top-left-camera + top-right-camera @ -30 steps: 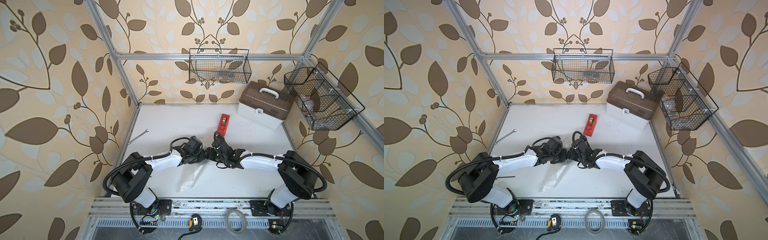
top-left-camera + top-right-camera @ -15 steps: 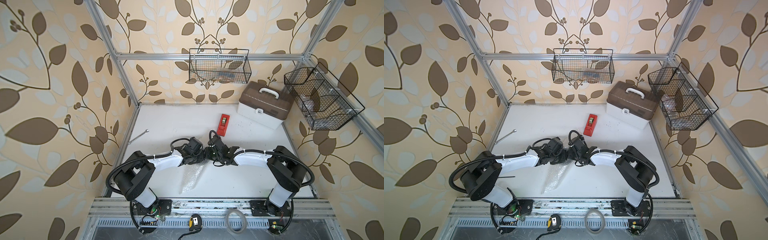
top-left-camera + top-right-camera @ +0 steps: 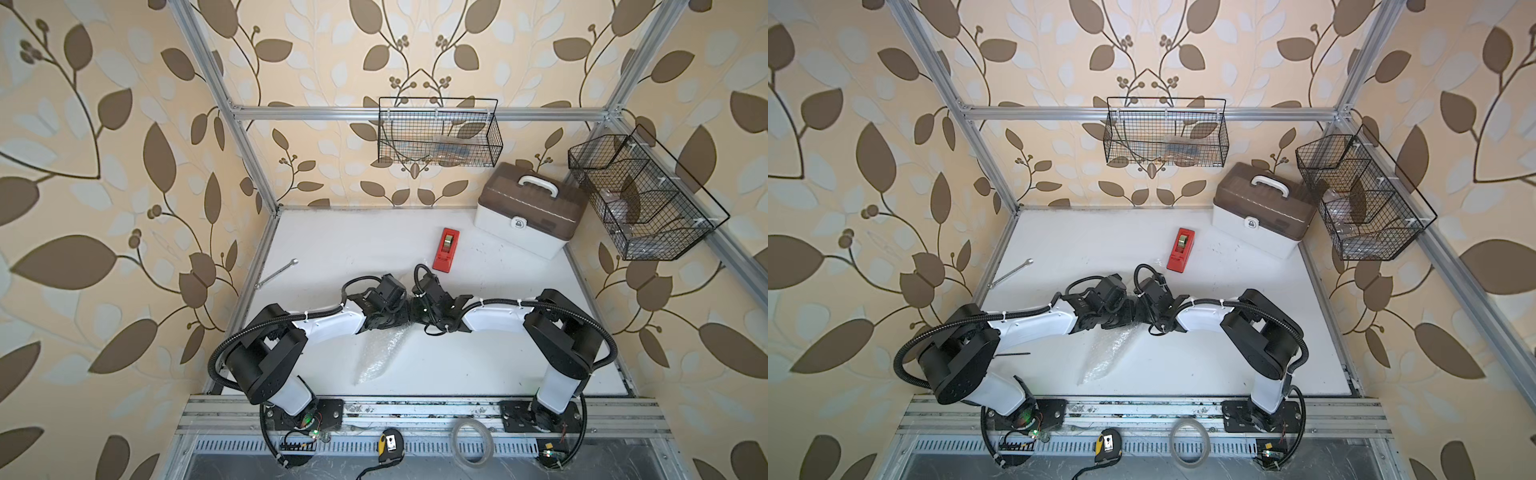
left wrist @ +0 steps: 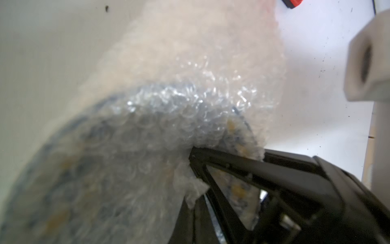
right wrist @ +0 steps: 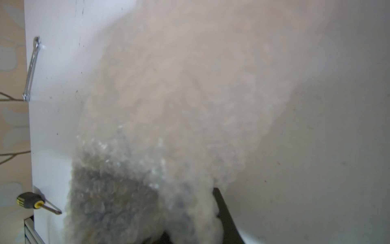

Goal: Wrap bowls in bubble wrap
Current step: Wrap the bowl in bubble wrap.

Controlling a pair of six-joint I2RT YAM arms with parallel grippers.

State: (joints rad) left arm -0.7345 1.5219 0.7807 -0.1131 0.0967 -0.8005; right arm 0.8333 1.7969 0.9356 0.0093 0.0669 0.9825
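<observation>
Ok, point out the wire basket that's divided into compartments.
The side basket next to the brown-lidded case: wire partitions split it into several compartments. The back basket, hung on the rear rail, is a single undivided box.

The table [image 3: 332,232] has a flat white top, speckled with small dark marks (most of them toward the far right). At the far right corner stands a toolbox [image 3: 528,216], white with a brown lid and a white handle, set at an angle. Just left of it and nearer lies a red tape dispenser [image 3: 446,250], flat. A silver wrench [image 3: 276,273] lies aslant at the left edge. A screwdriver [image 5: 37,203] sits at the left edge nearer the front, tip on the white surface, handle beyond it. A strip of bubble wrap [image 3: 376,357] shows mid-table, trailing toward the near edge.
</observation>
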